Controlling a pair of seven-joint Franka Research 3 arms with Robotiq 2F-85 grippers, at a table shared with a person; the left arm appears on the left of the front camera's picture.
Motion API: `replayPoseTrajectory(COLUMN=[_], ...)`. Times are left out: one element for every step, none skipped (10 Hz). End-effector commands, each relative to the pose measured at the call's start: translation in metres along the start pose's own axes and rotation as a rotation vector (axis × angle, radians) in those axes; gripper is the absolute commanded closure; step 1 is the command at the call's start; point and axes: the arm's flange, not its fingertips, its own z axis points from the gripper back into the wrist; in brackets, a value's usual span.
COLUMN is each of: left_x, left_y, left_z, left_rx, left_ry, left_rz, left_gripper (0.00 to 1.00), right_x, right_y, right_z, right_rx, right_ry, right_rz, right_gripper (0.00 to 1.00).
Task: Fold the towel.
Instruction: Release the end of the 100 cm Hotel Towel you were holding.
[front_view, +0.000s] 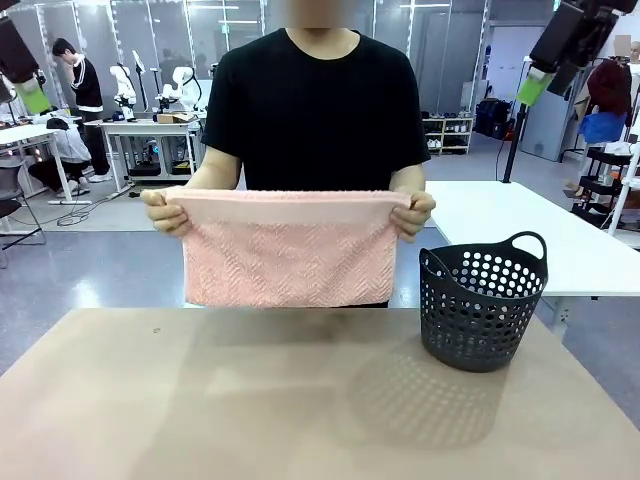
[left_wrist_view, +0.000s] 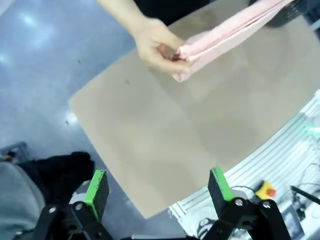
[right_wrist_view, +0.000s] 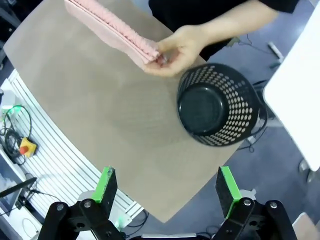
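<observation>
A person at the far side holds the light pink towel (front_view: 290, 250) up by its two top corners, doubled over, hanging above the table's far edge. The towel (left_wrist_view: 230, 35) appears edge-on in the left wrist view, pinched by a hand (left_wrist_view: 157, 45); the towel (right_wrist_view: 115, 30) in the right wrist view is likewise held by a hand (right_wrist_view: 180, 50). My left gripper (left_wrist_view: 157, 192) hovers high over the table, open and holding nothing. My right gripper (right_wrist_view: 167, 192) is also raised, open, with nothing between its fingers. Both arms sit at the upper corners of the front view.
A dark perforated basket (front_view: 480, 300) with handles stands on the brown table (front_view: 250, 400) at the right; the basket (right_wrist_view: 217, 107) shows nothing inside from above. A white table (front_view: 520, 225) lies beyond on the right.
</observation>
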Motion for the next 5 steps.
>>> replayPoseTrajectory(left_x=[-0.0146,-0.0159,-0.0126,-0.0106,-0.0106], left_y=[-0.0073,-0.0068,-0.0064,-0.0015,-0.0015], left_z=[-0.0138,-0.0125,-0.0101,-0.0092,-0.0092], left_rx=[0.01,0.014,0.041,0.0,0.0], left_ry=[-0.028,-0.034,-0.045,-0.001,-0.001], left_rz=[0.056,0.072,0.074,0.044,0.044], left_gripper=[0.0,0.0,0.0,0.0,0.0], right_x=[-0.014,-0.017,-0.0164,-0.011,-0.011], right_y=[0.007,0.0062,0.0049,0.0028,0.0028], right_z=[-0.0098,-0.0095,-0.0105,-0.0021,-0.0021], right_rx=[-0.024,-0.025,-0.027,-0.006,-0.006], right_ry=[-0.006,-0.017,-0.017,0.0,0.0], right_rz=[-0.055,-0.066,-0.068,-0.032,-0.032], right_gripper=[0.0,0.0,0.0,0.0,0.0])
